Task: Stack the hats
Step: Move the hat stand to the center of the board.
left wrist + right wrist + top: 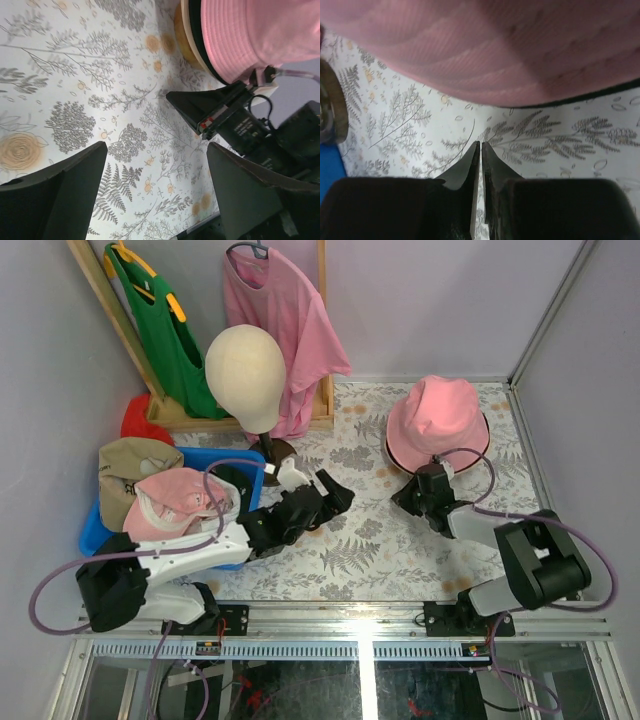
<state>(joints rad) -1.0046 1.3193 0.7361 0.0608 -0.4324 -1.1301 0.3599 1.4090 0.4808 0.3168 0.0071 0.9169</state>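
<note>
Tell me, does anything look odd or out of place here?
Only one thing: the right gripper is shut on nothing, its fingertips just short of the brim of the pink fabric bucket hat, which sits brim down on top of other hats. Nothing looks spilled or damaged.

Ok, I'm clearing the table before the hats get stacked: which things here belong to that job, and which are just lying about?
Job: pink bucket hat and the hats under it, pink cap, tan cap.
Lying about: mannequin head, pink shirt, green garment on a hanger, blue bin holding the caps.
</note>
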